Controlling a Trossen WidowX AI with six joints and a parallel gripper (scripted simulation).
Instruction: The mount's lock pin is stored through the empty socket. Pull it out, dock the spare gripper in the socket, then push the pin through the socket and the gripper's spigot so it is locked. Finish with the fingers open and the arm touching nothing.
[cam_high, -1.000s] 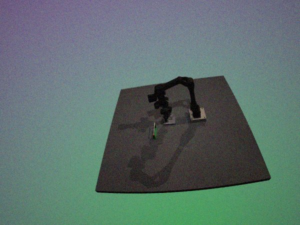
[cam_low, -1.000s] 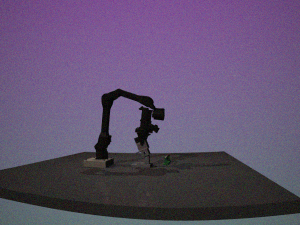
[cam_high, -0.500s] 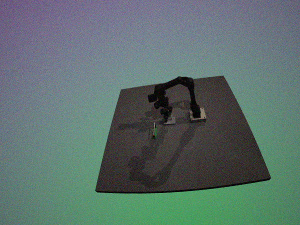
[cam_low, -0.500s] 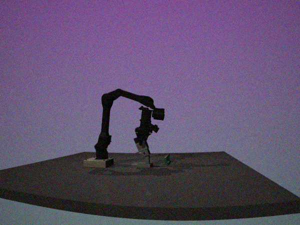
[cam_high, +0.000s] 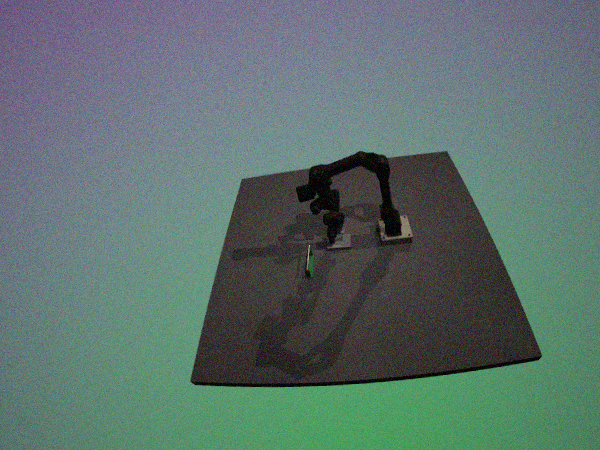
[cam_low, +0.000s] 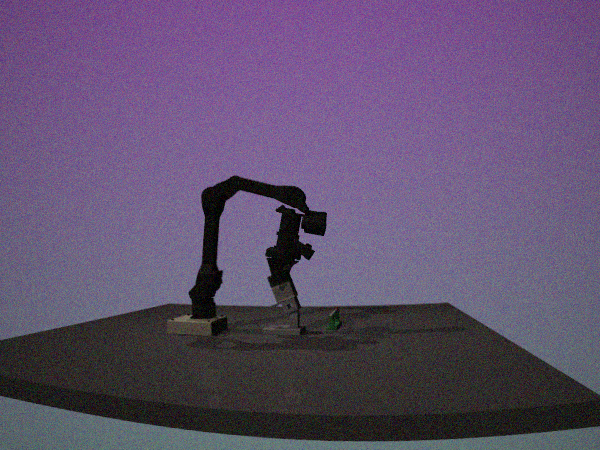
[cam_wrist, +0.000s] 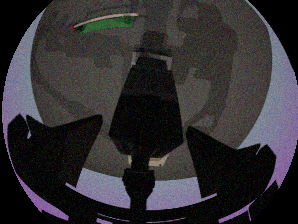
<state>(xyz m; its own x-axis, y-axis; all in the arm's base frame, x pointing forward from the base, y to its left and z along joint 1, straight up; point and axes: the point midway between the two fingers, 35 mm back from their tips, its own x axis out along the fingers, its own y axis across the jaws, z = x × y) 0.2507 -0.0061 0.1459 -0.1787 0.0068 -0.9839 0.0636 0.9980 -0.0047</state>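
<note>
My gripper (cam_high: 333, 222) (cam_low: 281, 276) (cam_wrist: 145, 125) is open, pointing down, with one finger on each side of a dark block (cam_wrist: 147, 107), apparently the spare gripper's body. The block stands tilted above the mount's pale base plate (cam_high: 343, 243) (cam_low: 287, 330). The mount's grey tilted part (cam_low: 285, 292) shows just below my fingers. The socket and spigot are too dark to tell how deep the spare gripper sits. The lock pin (cam_high: 308, 261) (cam_wrist: 102, 18), pale with a red end, lies along a green holder (cam_high: 311, 264) (cam_low: 333, 321) (cam_wrist: 107, 24), outside the socket.
The arm arches over from its pale base block (cam_high: 407, 236) (cam_low: 186, 326) (cam_wrist: 161, 161). The green holder stands close to the mount, on the side away from that base. Dark arm shadows cross the table (cam_high: 430, 300) (cam_low: 350, 385).
</note>
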